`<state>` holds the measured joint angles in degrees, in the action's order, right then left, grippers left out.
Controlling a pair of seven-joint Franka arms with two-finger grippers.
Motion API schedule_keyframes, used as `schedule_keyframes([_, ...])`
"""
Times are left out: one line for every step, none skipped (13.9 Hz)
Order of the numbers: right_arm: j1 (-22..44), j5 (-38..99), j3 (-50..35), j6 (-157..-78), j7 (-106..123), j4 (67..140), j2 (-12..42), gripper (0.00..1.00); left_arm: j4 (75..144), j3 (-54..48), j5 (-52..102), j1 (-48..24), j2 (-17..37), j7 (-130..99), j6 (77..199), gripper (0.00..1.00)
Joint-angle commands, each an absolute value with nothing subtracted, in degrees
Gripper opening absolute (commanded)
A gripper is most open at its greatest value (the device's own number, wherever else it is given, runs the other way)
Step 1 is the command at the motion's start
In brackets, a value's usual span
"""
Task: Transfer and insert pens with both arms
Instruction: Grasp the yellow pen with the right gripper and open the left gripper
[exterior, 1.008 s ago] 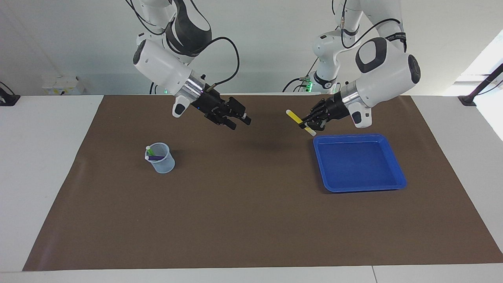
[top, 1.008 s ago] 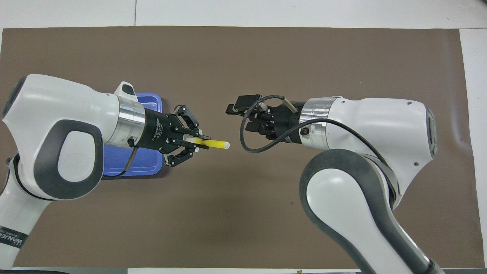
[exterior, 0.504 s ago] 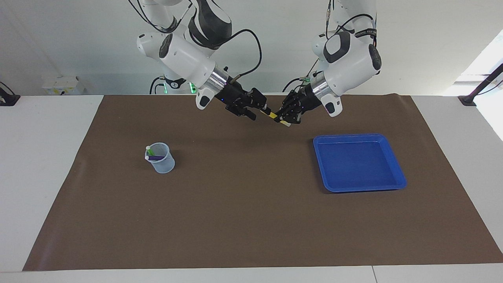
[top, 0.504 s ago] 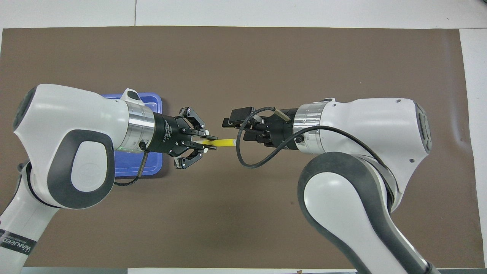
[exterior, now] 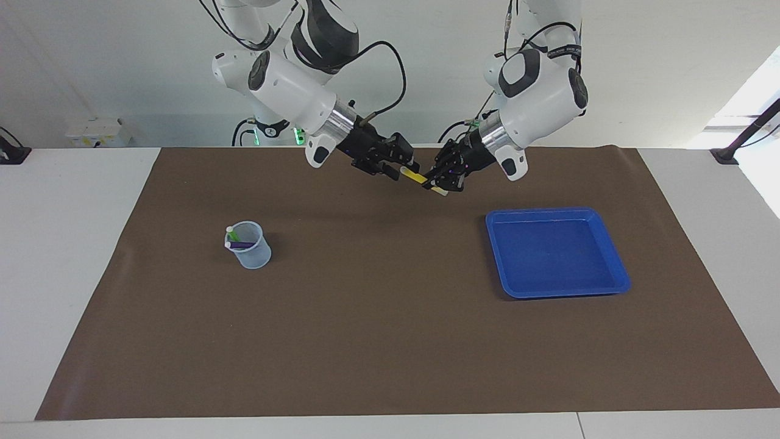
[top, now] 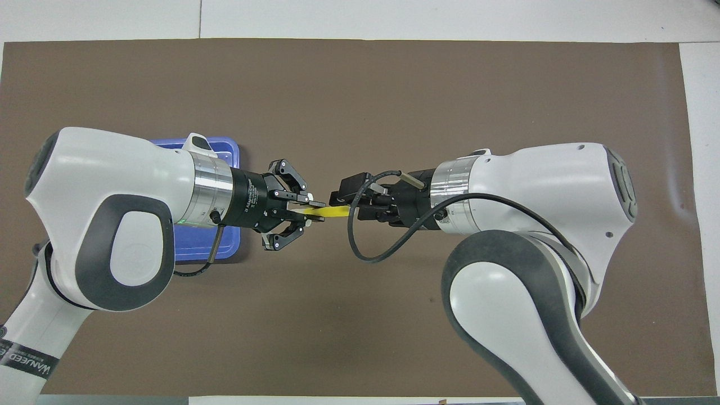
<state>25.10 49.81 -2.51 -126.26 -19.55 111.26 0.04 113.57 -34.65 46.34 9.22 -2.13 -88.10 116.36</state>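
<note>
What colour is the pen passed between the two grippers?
Yellow pen with a pale end; clearest in the overhead view.

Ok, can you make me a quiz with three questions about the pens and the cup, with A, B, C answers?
1. Where is the clear cup?
A. on top of an arm
B. on the brown mat, toward the right arm's end
C. in a gripper

2. How many pens are in the cup?
A. none
B. two
C. three

3. The yellow pen is
A. lying on the mat
B. standing in the cup
C. held up in the air

Answers:
1 B: the cup stands on the mat.
2 B: only the green pen and purple pen are inside.
3 C: the left gripper grips the yellow pen; the right gripper is at its other end.
</note>
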Motion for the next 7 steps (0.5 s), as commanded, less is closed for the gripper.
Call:
schedule_keyframes([24.4, 48.6, -2.7, -125.1, -18.5, 112.0, -1.1, 0.58, 115.4, -34.2, 48.2, 8.7, -4.1, -88.9, 117.6, 0.0])
schedule_keyframes([24.4, 48.6, -2.7, -125.0, -18.5, 112.0, -1.1, 0.56, 115.5, -34.2, 48.3, 8.7, -4.1, -88.9, 117.7, 0.0])
schedule_keyframes([24.4, 48.6, -2.7, -125.1, -18.5, 112.0, -1.1, 0.56, 115.5, -34.2, 48.3, 8.7, -4.1, -88.9, 117.6, 0.0])
schedule_keyframes([24.3, 48.6, -2.7, -125.1, -18.5, 111.8, -1.1, 0.56, 115.5, -34.2, 48.4, 8.7, -4.1, -88.9, 117.7, 0.0])
schedule_keyframes([24.3, 48.6, -2.7, -125.2, -18.4, 111.8, -1.1, 0.53, 115.5, -34.2, 48.4, 8.7, -4.1, -88.9, 117.8, 0.0])
schedule_keyframes([24.3, 48.6, -2.7, -125.2, -18.1, 111.8, -1.1, 0.37, 115.5, -34.2, 48.4, 8.7, -4.1, -88.9, 117.8, 0.0])
schedule_keyframes([24.3, 48.6, -2.7, -125.1, -18.0, 111.8, -1.1, 0.14, 115.4, -34.2, 48.4, 8.7, -4.1, -88.9, 117.8, 0.0])
